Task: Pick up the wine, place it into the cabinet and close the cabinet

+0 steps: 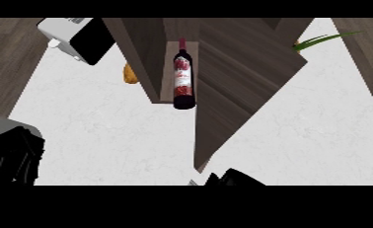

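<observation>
The wine bottle (182, 78) is dark, with a red and white label. It lies or stands inside the brown wooden cabinet (149, 49), its base at the front edge of the opening, and no hand touches it. The cabinet door (241, 84) stands open, swung out toward me, with its lower corner near the view's bottom. My right hand (235, 177) shows only as black fingertips at the bottom edge, just below that door corner, and they look straight. Open and still, my left hand (19, 157) rests at the lower left edge, far from the cabinet.
A white and black toaster (76, 39) sits at the back left. An orange-brown item (130, 74) lies beside the cabinet's left wall. Green leaves (320, 39) poke in at the back right. The white counter (102, 123) spreads left and right of the door.
</observation>
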{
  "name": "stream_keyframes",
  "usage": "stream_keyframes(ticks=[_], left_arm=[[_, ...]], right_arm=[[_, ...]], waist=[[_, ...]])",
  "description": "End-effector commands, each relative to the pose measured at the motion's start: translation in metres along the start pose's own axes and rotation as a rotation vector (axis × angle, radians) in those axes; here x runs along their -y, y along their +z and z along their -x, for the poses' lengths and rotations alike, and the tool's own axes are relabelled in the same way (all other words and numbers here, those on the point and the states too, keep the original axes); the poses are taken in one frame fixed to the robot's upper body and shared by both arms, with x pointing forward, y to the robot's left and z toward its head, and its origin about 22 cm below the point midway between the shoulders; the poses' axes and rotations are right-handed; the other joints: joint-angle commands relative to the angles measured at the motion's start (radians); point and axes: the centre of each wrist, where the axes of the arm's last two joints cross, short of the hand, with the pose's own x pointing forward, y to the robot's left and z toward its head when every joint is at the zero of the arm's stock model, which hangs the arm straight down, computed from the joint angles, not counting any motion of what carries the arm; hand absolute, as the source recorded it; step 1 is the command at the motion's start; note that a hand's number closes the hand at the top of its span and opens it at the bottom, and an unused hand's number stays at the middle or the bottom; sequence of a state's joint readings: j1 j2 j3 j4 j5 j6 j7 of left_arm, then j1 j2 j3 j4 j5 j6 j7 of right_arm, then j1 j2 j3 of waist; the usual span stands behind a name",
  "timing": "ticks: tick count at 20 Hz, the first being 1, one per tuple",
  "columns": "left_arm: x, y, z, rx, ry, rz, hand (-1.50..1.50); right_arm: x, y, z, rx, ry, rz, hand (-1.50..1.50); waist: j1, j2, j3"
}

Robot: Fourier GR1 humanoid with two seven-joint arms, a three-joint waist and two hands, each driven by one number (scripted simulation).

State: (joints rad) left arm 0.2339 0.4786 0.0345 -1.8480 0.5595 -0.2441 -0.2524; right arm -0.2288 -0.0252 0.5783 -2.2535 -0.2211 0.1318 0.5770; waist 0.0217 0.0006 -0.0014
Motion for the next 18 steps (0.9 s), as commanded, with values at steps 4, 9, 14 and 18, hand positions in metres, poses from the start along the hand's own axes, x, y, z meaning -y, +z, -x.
stream_keyframes(ticks=[4, 9, 14, 18], left_arm=[[0.003, 0.011, -0.012, 0.001, 0.001, 0.001, 1.50], [0.007, 0.013, 0.005, -0.005, -0.005, 0.018, 1.50], [-0.014, 0.004, -0.002, -0.006, 0.022, 0.001, 1.50], [-0.015, 0.013, -0.007, -0.002, -0.004, 0.003, 1.50]], right_arm=[[-0.008, -0.061, -0.024, 0.018, -0.072, -0.028, 1.50], [0.005, -0.105, -0.011, 0.025, -0.106, 0.022, 1.50], [0.013, -0.133, 0.002, 0.027, -0.135, 0.078, 1.50], [0.027, -0.146, 0.005, 0.024, -0.180, 0.113, 1.50]], waist=[[-0.002, -0.002, 0.001], [-0.002, 0.000, 0.001], [-0.005, 0.000, 0.001], [-0.005, 0.000, 0.001]])
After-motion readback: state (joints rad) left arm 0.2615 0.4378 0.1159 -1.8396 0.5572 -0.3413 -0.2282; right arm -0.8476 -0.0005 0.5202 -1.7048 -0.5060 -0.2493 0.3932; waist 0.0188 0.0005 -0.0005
